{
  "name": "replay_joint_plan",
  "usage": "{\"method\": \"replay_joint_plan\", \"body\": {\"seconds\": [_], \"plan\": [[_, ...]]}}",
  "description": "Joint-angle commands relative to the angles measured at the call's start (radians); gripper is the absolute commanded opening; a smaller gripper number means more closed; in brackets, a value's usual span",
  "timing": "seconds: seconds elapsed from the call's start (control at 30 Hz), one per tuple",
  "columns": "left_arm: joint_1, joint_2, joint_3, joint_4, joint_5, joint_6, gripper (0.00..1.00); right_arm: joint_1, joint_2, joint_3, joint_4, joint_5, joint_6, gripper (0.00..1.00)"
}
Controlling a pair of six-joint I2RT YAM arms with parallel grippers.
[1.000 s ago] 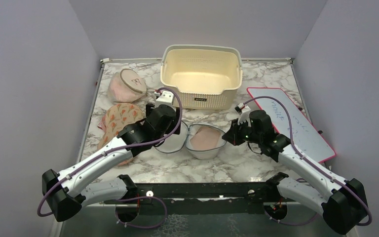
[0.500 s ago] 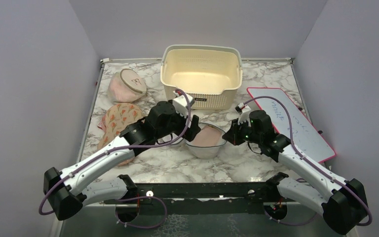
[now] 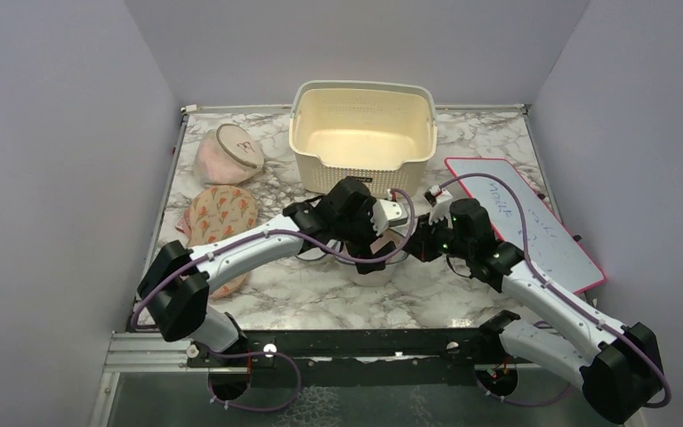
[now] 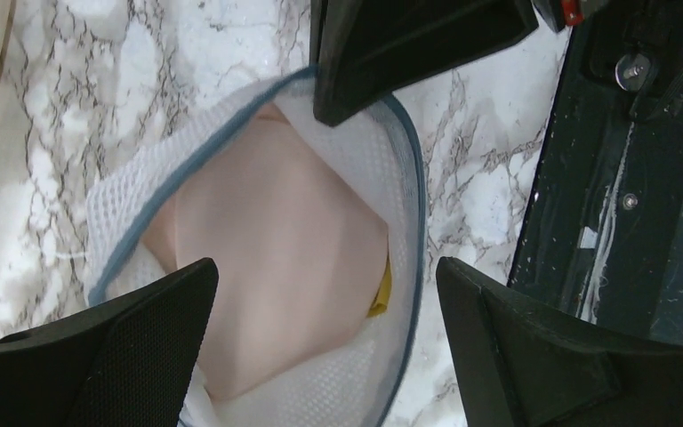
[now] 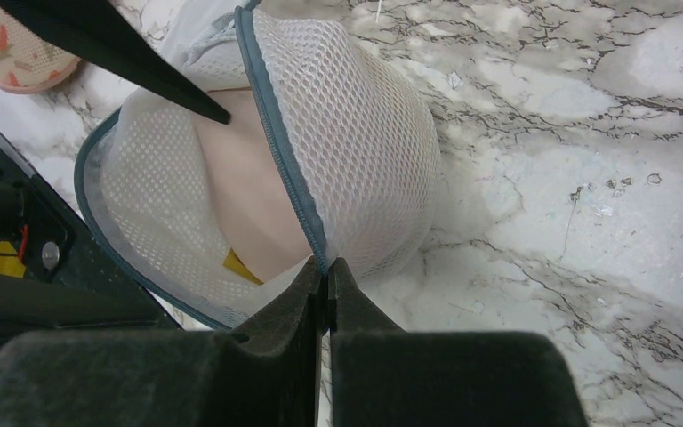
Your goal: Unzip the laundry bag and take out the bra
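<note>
The white mesh laundry bag [image 5: 365,151] lies open at the table's middle, its grey-blue zip rim [image 4: 413,196] undone. The pink bra [image 4: 276,240] fills the opening and also shows in the right wrist view [image 5: 249,205], with a yellow tag [image 5: 236,264] beside it. My left gripper [image 4: 325,347] is open and hovers right above the bra, one finger on each side, touching nothing. My right gripper [image 5: 325,267] is shut on the bag's zip rim at its right side. In the top view the left gripper [image 3: 369,252] hides most of the bag [image 3: 379,273].
A cream perforated basket [image 3: 362,133] stands behind the bag. A pinkish round bag [image 3: 227,153] and a floral cloth item [image 3: 218,213] lie at the left. A pink-edged whiteboard [image 3: 534,222] lies at the right. The black frame [image 4: 622,178] runs along the near edge.
My left arm has swung right, from the bag's left side to above its open mouth. The bag's opened flap is now partly hidden under it. The right gripper has kept its hold.
</note>
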Motion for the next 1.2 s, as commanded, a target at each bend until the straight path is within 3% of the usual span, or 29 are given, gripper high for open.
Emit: {"method": "replay_joint_plan", "body": {"seconds": [0.0, 0.13, 0.23, 0.4, 0.5, 0.53, 0.6, 0.83, 0.97, 1.17], "plan": [[0.024, 0.085, 0.071, 0.008, 0.105, 0.102, 0.87, 0.004, -0.023, -0.013, 0.040, 0.006, -0.012, 0.01], [0.058, 0.141, 0.093, 0.019, 0.097, 0.109, 0.82, 0.004, -0.029, -0.017, 0.045, 0.001, -0.015, 0.01], [0.074, 0.147, 0.080, 0.043, 0.100, 0.098, 0.72, 0.004, -0.026, -0.016, 0.046, -0.002, -0.016, 0.01], [0.074, 0.081, 0.036, 0.078, 0.235, 0.051, 0.76, 0.004, -0.020, -0.018, 0.050, -0.010, -0.017, 0.01], [0.074, 0.027, -0.011, 0.136, 0.248, -0.010, 0.80, 0.004, -0.016, -0.018, 0.054, -0.025, -0.020, 0.01], [0.074, 0.013, -0.026, 0.161, 0.233, -0.026, 0.77, 0.004, -0.016, -0.019, 0.056, -0.029, -0.021, 0.01], [0.074, 0.001, -0.037, 0.194, 0.189, -0.054, 0.57, 0.003, -0.019, -0.021, 0.059, -0.036, -0.021, 0.01], [0.074, 0.047, -0.003, 0.188, 0.045, -0.072, 0.26, 0.004, -0.032, -0.027, 0.065, -0.049, -0.021, 0.01], [0.074, 0.070, 0.002, 0.174, 0.011, -0.073, 0.21, 0.004, -0.034, -0.028, 0.066, -0.049, -0.022, 0.01], [0.073, 0.087, -0.032, 0.257, -0.017, -0.118, 0.24, 0.003, -0.021, -0.025, 0.067, -0.056, -0.024, 0.01]]}}
